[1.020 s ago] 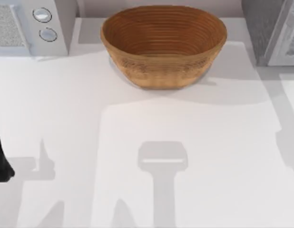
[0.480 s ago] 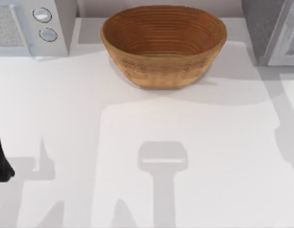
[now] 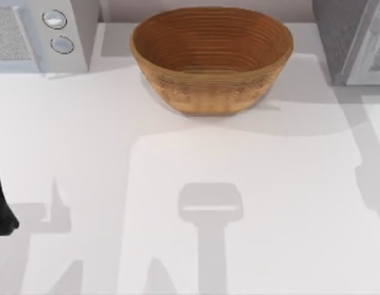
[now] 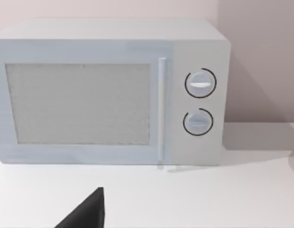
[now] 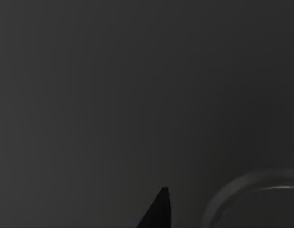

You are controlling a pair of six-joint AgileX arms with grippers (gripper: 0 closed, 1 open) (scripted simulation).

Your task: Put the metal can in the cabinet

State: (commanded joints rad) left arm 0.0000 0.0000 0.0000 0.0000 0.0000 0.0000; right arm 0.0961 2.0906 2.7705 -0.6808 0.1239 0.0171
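The left claw [image 4: 86, 214] hangs low over the white table [image 3: 178, 184] at its left side, and the dark bulk of the left arm [image 3: 0, 206] cuts in at the top view's left edge. We see just one black tip of the claw in the left wrist view, so we cannot tell whether it is apart or together; nothing is seen in its grasp.

Straight ahead of this claw, well apart from it, stands the pale microwave [image 4: 109, 90] with its door shut. Its frosted window [image 4: 78, 103] faces the claw, a slim upright handle [image 4: 161, 109] runs beside the window, and two round dials [image 4: 200, 83] sit one above the other beyond the handle.

Farther from the left claw, across the table toward the right and at the far edge, sits the woven brown basket [image 3: 211, 58] – upright, its hollow open to the camera above. Past the basket, farthest from this claw, the grey cabinet [image 3: 353, 40] stands at the table's far right corner.

The right wrist view is dark, and we cannot tell the state of the right claw. Where the metal can lies – and how it stands to either claw – we cannot tell.
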